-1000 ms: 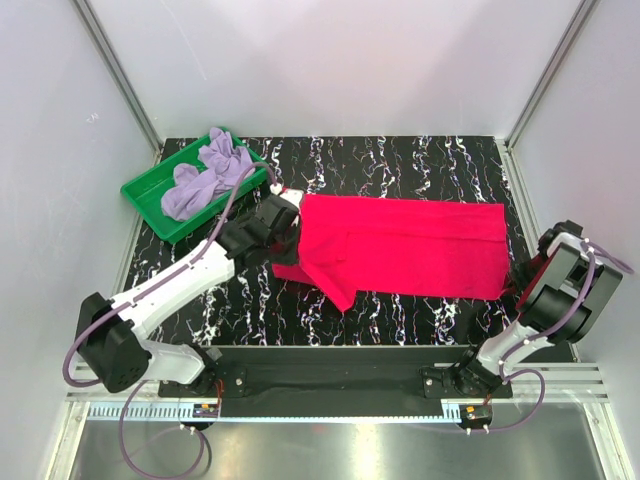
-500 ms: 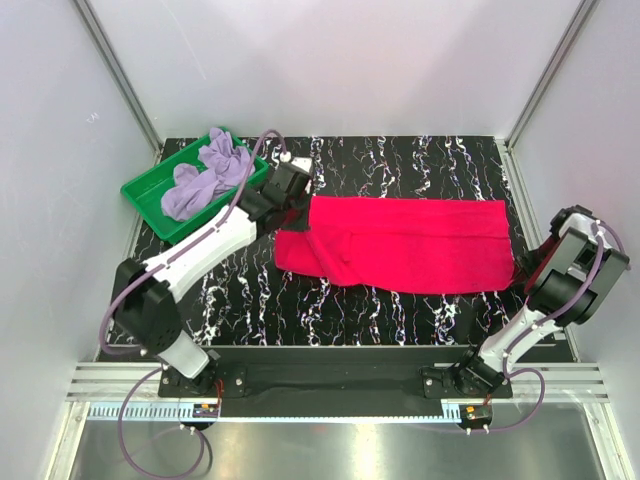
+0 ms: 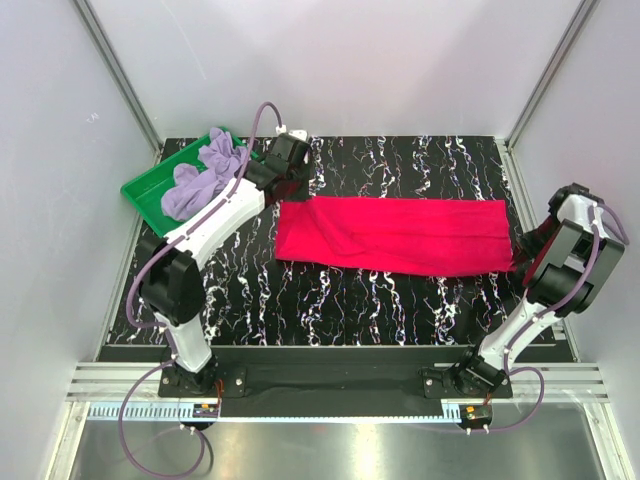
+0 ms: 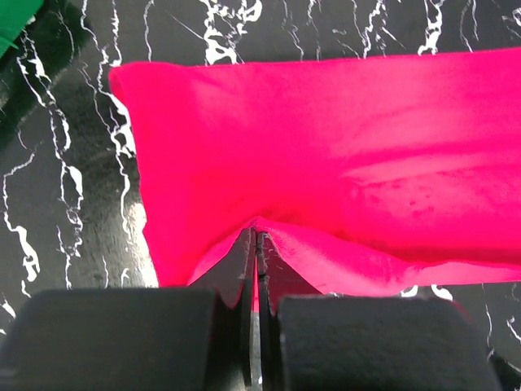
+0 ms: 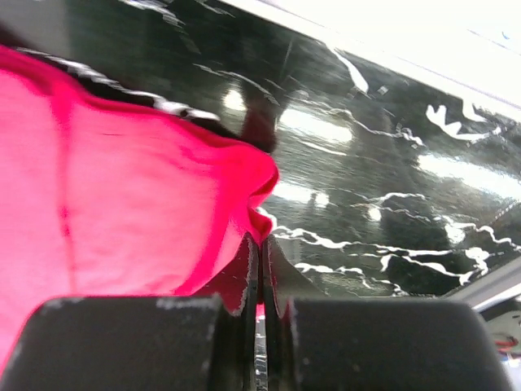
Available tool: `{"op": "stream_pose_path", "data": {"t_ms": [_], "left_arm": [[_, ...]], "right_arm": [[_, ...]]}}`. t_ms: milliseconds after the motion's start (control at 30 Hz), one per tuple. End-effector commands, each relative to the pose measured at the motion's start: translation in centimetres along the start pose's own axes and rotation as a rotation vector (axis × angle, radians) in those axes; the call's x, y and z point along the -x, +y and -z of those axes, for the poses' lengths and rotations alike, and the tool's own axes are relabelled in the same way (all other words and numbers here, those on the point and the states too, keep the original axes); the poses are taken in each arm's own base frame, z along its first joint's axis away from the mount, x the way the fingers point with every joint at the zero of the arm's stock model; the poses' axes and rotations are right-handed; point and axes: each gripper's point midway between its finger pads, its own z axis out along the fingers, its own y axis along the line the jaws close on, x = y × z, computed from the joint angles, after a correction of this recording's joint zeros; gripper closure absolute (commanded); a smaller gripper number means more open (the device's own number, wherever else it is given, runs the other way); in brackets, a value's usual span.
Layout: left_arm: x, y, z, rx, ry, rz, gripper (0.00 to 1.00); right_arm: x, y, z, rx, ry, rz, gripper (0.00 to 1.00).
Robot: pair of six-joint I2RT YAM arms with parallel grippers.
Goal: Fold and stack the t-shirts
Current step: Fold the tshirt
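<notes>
The crimson t-shirt [image 3: 400,235] lies on the black marbled table as a long flat strip, folded lengthwise. My left gripper [image 3: 287,195] is at the strip's far left corner, shut on a pinch of the crimson cloth [image 4: 326,147]; the jaws are pressed together with red cloth between them [image 4: 256,238]. My right gripper [image 3: 522,250] is at the strip's right end, shut on the crimson edge [image 5: 163,204], with cloth between its closed jaws [image 5: 260,243]. The lavender t-shirt [image 3: 203,172] lies crumpled in the green tray.
The green tray [image 3: 140,192] stands tilted at the table's far left corner, just left of my left gripper. White enclosure walls close in the table on three sides. The right gripper is near the table's right edge [image 3: 520,190].
My left gripper has swung toward the far edge, drawing the shirt's left end with it. The loose flap at the near left has flattened out. The right gripper shifted slightly farther, holding its end.
</notes>
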Motion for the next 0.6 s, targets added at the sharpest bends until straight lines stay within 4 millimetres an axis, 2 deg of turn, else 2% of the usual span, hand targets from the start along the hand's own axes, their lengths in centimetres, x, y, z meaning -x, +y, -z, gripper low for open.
{"op": "stream_pose_path", "data": {"t_ms": [0,33,200,567], "left_arm": [[3.2,0.3,0.2,0.002,-0.084,0.007,1.00],[3.4,0.8,0.1,0.011,-0.087,0.015,1.00],[4.4,2.2,0.1,0.035,-0.112,0.041,1.00],[5.2,3.5,-0.3,0.085,-0.136,0.057,1.00]], "right_arm": [[2.3,1.4,1.4,0.033,-0.074,0.035,1.00],[3.0,1.7,1.9,0.035,-0.091,0.036,1.00],[4.1,2.6,1.6,0.031,-0.093,0.059,1.00],[4.4,7.2,0.7,0.063,-0.078,0.148,0.99]]}}
